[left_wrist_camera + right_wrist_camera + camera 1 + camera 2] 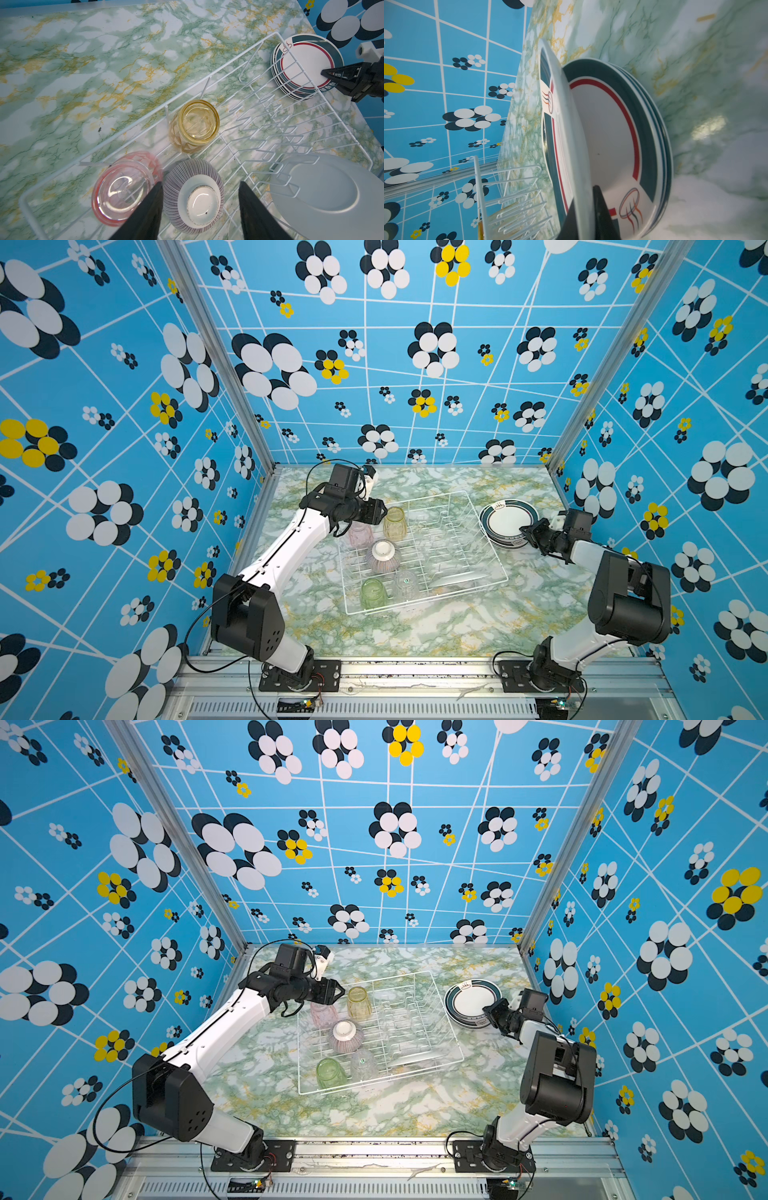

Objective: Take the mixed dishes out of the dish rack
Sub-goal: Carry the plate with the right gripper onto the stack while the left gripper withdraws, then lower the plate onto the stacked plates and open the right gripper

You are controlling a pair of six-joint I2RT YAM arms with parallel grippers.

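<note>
The dish rack (487,536) is showing as thin wire under a smooth white coating. Inside the rack, the yellow tumbler (197,122), pink tumbler (122,187), green tumbler (372,593) and clear tumbler (407,585) are glinting as glossy faceted glass. The striped bowl (193,197) is looking like glazed ceramic, finely ridged outside. Beside the rack, the stacked plates (604,135) and the top plate (548,145) are shining with smooth glaze. Under the rack, the table (415,630) is gleaming like glossy marble-print film.

we are seeing a green-veined marble surface (457,626) carrying a white wire dish rack (440,547) near its middle, with green-rimmed plates (498,540) sitting stacked just beside it.
</note>
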